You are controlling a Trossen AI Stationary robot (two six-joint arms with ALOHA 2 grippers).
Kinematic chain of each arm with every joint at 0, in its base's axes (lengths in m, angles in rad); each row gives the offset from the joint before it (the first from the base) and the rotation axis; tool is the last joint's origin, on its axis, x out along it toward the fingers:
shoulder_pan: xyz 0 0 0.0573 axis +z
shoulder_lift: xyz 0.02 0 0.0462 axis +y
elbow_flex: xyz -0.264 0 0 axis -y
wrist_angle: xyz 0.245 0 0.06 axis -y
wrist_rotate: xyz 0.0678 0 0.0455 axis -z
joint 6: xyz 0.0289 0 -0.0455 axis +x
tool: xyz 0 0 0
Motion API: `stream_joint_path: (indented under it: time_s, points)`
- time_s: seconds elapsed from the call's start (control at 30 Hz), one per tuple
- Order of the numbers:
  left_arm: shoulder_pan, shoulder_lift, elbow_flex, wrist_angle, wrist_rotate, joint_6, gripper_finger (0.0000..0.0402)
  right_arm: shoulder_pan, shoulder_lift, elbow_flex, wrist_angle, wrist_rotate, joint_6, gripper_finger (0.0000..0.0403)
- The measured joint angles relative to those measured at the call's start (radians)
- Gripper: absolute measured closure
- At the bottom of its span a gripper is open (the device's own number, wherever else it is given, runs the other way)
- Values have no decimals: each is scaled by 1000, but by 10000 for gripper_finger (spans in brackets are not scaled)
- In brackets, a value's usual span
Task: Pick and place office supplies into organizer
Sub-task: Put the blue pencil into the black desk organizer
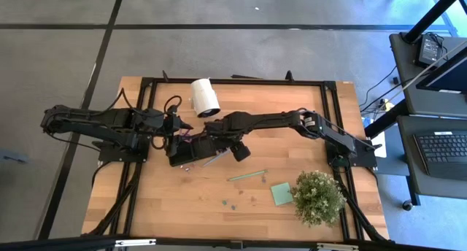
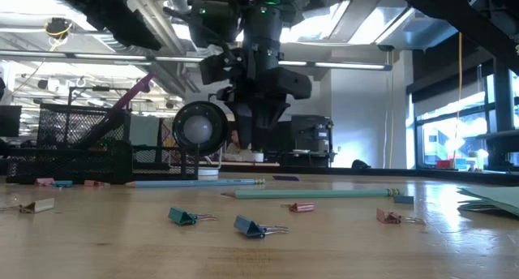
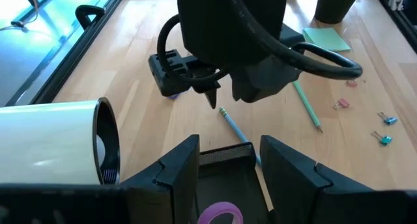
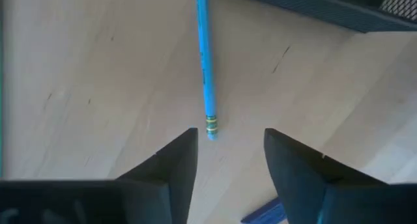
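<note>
Pale wood worktop (image 1: 182, 200), strewn with clips (image 2: 261, 227) and pencils (image 2: 320, 194); grey floor (image 1: 241, 54) around. Both jaws apart, empty.

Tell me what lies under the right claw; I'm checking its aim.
Under the right claw, open, lies bare wood with the eraser end of a blue pencil. Its far end runs toward the black mesh organizer. Anything beneath the fingers themselves is hidden.

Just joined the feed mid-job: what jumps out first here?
Both arms crowd the table's middle: the right gripper hangs open over a blue pencil beside the black mesh organizer, the left gripper open above that tray. A white hollow cylinder lies behind them; a bushy plant stands at the front right.
</note>
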Motion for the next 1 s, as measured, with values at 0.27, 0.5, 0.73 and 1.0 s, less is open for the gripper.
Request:
stream_joint_path:
  time_s: [0.27,0.5,0.73,1.0]
  points:
    - [0,0,0,0,0,-1,245,0,50,0,4,0,2,249]
    - [0,0,0,-21,0,-3,245,0,62,-1,6,0,2,247]
    - [0,0,0,-30,0,-8,245,-3,62,-24,1,0,19,247]
    - [0,0,0,-52,0,-17,245,-5,59,-76,8,0,55,247]
